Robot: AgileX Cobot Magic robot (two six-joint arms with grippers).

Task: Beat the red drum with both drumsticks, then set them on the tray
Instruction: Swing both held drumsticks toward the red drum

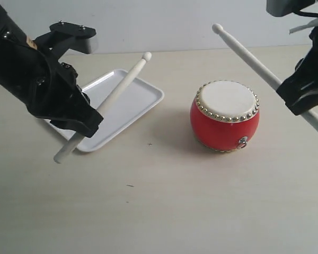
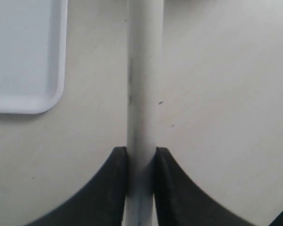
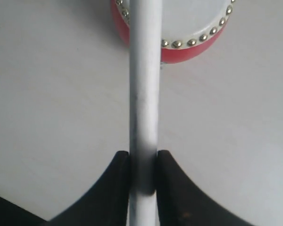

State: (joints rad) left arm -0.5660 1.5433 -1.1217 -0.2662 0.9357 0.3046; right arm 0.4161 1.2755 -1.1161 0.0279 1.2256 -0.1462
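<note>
The red drum [image 1: 224, 116] stands upright on the table right of centre, cream skin up; its studded edge shows in the right wrist view [image 3: 179, 52]. My left gripper [image 1: 90, 124] is shut on one pale drumstick [image 1: 119, 90], which slants up over the white tray [image 1: 132, 103], tip well left of the drum. In the left wrist view the fingers clamp that stick [image 2: 142, 94] with the tray corner [image 2: 26, 61] beside it. My right gripper [image 1: 299, 98] is shut on the other drumstick [image 1: 246, 50], raised to the right of the drum. That stick [image 3: 144, 70] crosses the drum's edge.
The tray's surface holds nothing besides the stick's shadow. Bare beige tabletop [image 1: 164, 201] stretches in front of the drum and tray. A pale wall closes the back.
</note>
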